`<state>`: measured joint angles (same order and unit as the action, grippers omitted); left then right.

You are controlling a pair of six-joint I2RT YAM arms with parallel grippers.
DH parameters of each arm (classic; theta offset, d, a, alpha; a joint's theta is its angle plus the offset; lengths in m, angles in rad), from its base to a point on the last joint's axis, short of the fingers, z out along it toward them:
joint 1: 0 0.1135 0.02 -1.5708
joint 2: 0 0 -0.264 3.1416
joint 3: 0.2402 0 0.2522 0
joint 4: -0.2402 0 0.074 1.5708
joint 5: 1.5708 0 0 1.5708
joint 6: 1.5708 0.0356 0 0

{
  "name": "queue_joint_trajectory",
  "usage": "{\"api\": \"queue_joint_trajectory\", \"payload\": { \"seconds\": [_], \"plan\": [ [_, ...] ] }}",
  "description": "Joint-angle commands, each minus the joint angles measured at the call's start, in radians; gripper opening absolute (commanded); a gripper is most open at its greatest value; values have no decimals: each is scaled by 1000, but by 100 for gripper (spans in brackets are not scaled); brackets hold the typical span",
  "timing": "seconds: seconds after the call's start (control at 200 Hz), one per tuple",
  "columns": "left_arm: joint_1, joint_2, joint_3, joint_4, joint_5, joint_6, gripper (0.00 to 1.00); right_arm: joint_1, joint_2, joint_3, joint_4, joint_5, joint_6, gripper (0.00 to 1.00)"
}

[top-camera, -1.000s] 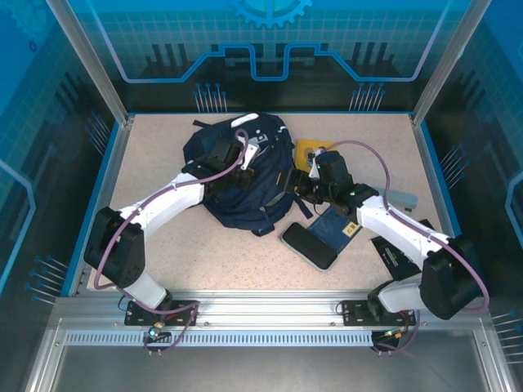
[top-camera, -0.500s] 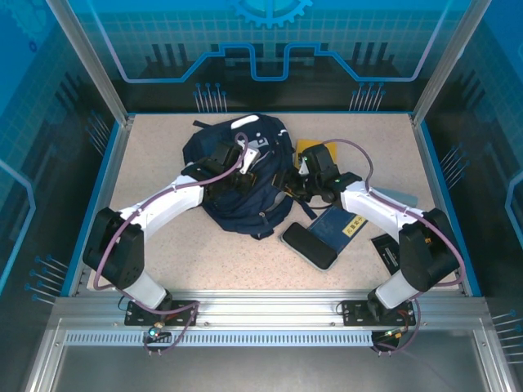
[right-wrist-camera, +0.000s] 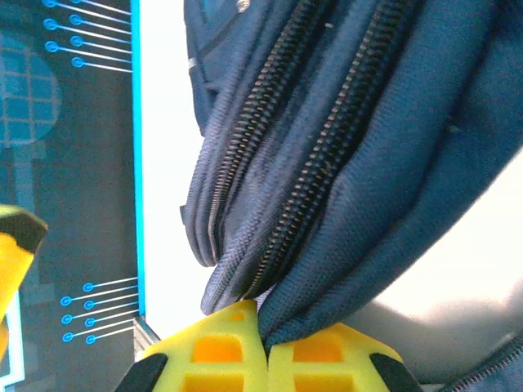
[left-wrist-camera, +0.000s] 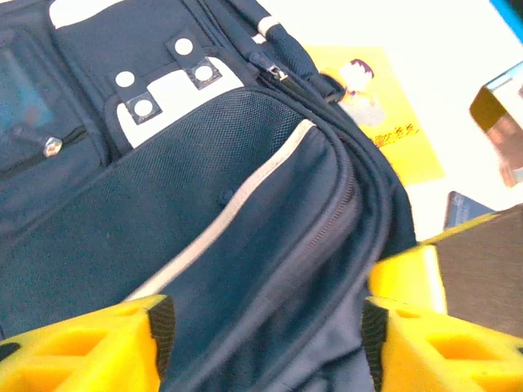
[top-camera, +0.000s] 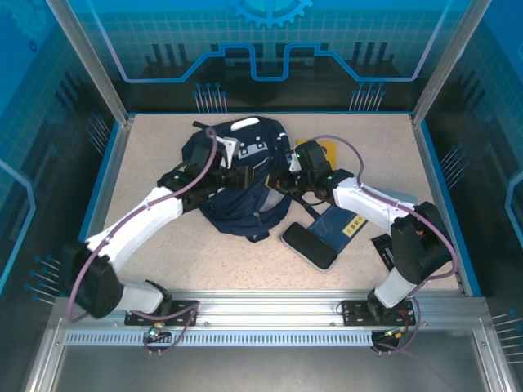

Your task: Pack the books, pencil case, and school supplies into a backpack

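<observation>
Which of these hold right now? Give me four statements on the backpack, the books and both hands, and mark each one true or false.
1. The right hand is shut on a fold of the backpack beside a zipper. True.
2. The left hand is clamped on the yellow book. False: its jaws stand open over the backpack and hold nothing.
3. The yellow book lies on the table beside the backpack. True.
4. The dark blue book is inside the backpack. False: it lies out on the table, next to a flat black item.
</observation>
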<state>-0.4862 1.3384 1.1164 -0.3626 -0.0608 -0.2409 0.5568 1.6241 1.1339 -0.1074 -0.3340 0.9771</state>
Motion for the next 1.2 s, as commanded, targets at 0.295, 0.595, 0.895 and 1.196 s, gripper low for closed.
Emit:
{"api": "queue_joint_trajectory", "payload": {
  "seconds": [0.295, 0.595, 0.895, 1.196],
  "plan": [
    [3, -296, -251, -176, 65, -361, 67, 79, 175, 273, 110, -70, -68, 0],
    [3, -258, -343, -110, 104, -383, 52, 101, 215, 307, 107, -57, -64, 0],
    [3, -193, -370, -14, 83, -428, 44, 115, 208, 306, 105, -78, -57, 0],
    [5, -123, -338, -29, 23, -482, 39, 120, 193, 285, 115, -78, -45, 0]
  ]
}}
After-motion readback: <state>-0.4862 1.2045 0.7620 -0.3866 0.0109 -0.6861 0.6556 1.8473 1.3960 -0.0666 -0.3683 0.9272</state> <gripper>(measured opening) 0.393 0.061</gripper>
